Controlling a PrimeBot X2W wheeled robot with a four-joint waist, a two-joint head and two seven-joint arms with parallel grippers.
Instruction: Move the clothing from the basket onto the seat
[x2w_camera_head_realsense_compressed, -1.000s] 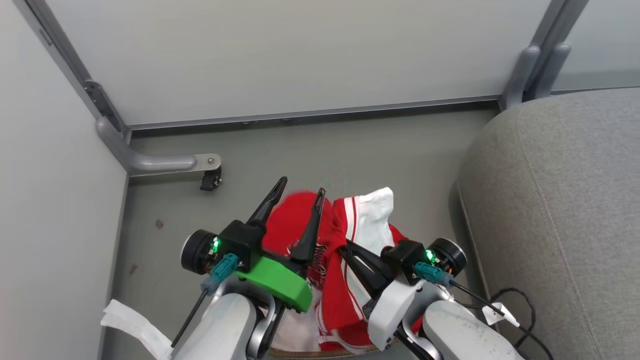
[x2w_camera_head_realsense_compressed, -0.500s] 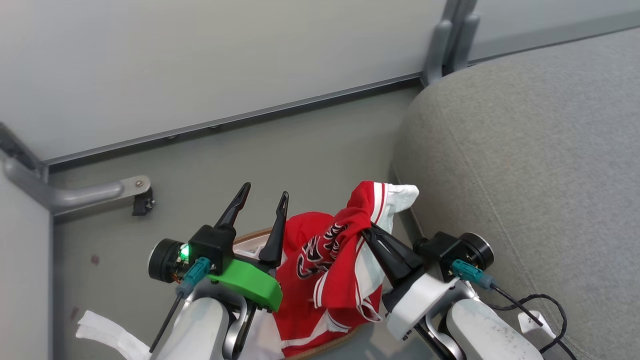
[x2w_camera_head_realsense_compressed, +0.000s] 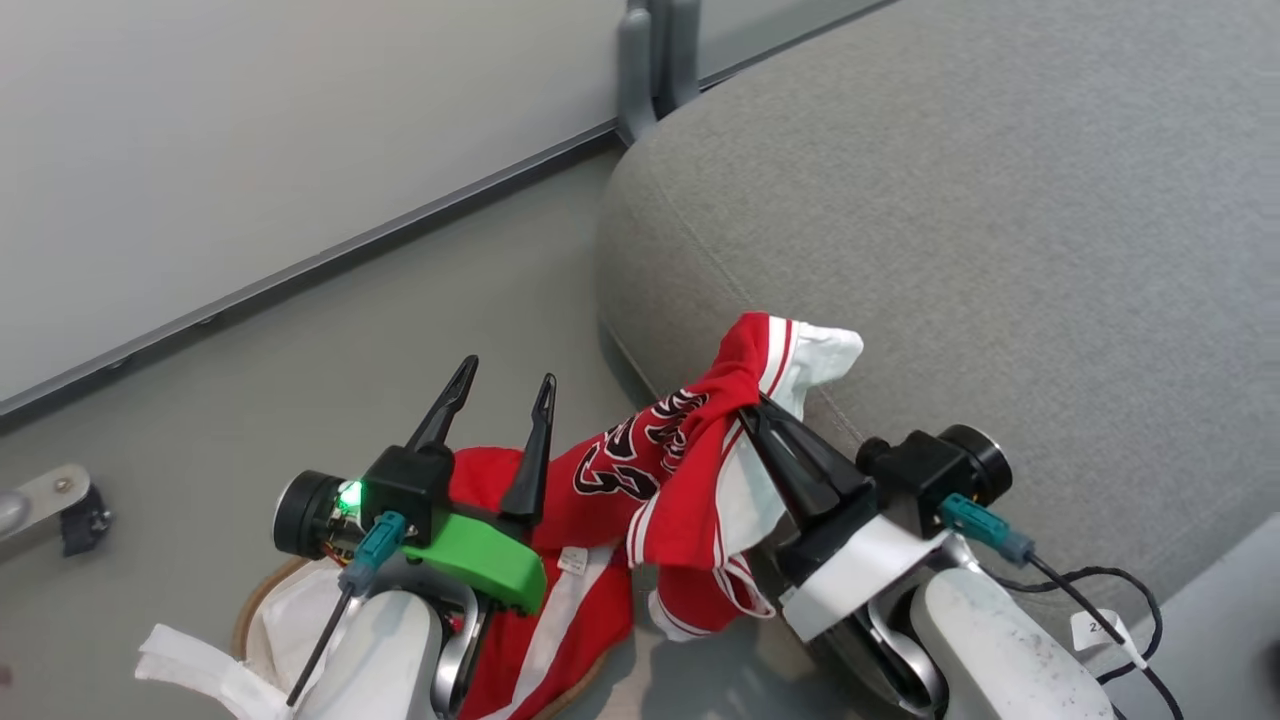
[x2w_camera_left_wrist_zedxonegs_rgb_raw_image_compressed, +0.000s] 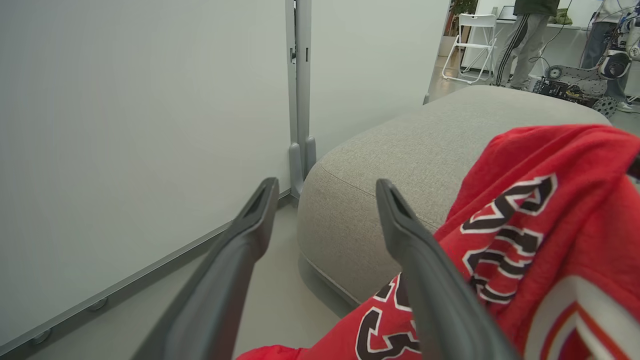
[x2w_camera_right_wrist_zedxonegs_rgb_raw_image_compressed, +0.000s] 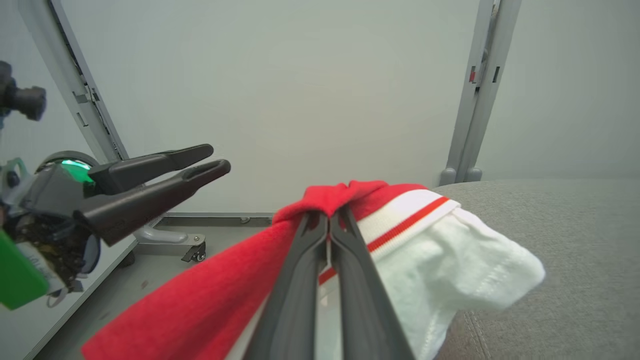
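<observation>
My right end effector (x2w_camera_head_realsense_compressed: 748, 408): pinched tight on a fold of the red jersey (x2w_camera_head_realsense_compressed: 640, 460), at its striped white trim.
My left end effector (x2w_camera_head_realsense_compressed: 508, 372): fingers spread, holding nothing, just beside the red jersey.
The red jersey: lifted, top at the grey seat (x2w_camera_head_realsense_compressed: 950, 250) edge, lower end trailing toward the basket (x2w_camera_head_realsense_compressed: 250, 612).
The basket: on the floor (x2w_camera_head_realsense_compressed: 350, 350) near the grey seat; a red piece with white stripe (x2w_camera_head_realsense_compressed: 545, 625) lies in it.

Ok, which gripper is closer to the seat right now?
Right. The right gripper, shut on the clothing, hangs at the near edge of the seat. The left gripper, open and empty, is by the basket, farther off.
</observation>
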